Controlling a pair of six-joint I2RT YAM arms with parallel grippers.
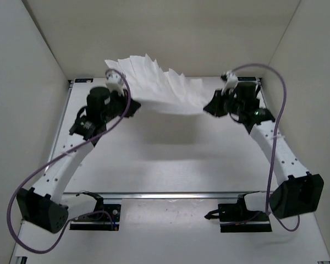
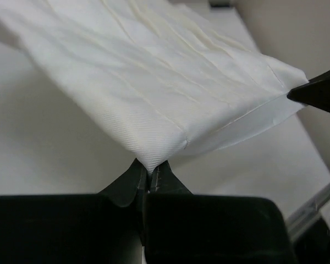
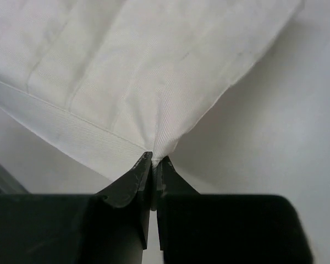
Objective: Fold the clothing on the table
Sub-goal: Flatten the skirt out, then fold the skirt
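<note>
Wrinkled white fabric garment (image 1: 165, 91) hangs stretched above the far half of the matte white table (image 1: 170, 165), one corner pinched tight in the left gripper (image 2: 150, 175), the other corner pinched tight in the right gripper (image 3: 154, 162).

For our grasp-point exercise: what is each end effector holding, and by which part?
Both hold the clothing: the left end effector pinches one corner, the right end effector another.

Top view looks down; wrist views close, sharing clothing (image 2: 154, 71).
</note>
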